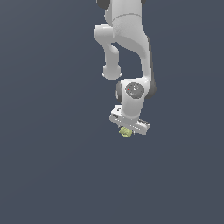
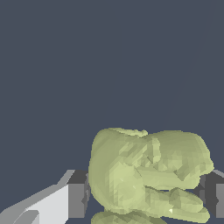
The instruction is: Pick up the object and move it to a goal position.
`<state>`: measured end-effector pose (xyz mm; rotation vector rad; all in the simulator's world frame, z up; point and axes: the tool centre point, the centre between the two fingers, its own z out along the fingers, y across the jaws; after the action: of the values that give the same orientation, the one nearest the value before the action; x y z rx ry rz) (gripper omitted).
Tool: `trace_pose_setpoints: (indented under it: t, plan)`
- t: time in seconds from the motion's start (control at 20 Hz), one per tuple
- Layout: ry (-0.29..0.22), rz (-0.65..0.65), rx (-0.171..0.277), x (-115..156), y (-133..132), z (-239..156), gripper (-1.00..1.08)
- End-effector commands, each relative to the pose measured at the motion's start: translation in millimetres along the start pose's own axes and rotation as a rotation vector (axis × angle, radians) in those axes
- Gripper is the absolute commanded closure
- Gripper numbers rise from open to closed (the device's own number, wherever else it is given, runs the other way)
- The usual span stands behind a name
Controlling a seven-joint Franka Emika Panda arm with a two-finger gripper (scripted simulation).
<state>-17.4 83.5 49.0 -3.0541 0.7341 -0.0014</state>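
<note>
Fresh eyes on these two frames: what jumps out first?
The white Panda arm reaching down from the top of the exterior view over a bare dark blue-grey ground. Next, the lumpy yellow-green object at its gripper. In the wrist view that object looms large between the two dark fingertips.

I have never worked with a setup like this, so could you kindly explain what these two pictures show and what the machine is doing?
These are simulator renders, not photographs. The exterior view shows a white robot arm reaching down over a plain dark grey surface. At its tip is the pincer, the part that grasps. The other picture comes from a camera on the arm's wrist, looking past the pincer's dark fingertips. Between them sits a small lumpy yellow-green object, with a fingertip close against each side, so it appears gripped. Whether it is lifted off the surface I cannot tell. Nothing else is visible on the surface.
</note>
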Motion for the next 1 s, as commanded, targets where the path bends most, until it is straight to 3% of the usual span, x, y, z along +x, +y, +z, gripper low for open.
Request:
trace_pose_setpoints:
  t: [0.0, 0.45, 0.95]
  plan:
    - [0.001, 0.000, 0.001, 2.6, 0.0, -8.4, 1.08]
    - [0.001, 0.000, 0.000, 20.0, 1.3, -68.1, 1.08]
    - [0.000, 0.000, 0.000, 50.1, 2.9, -169.9, 1.08]
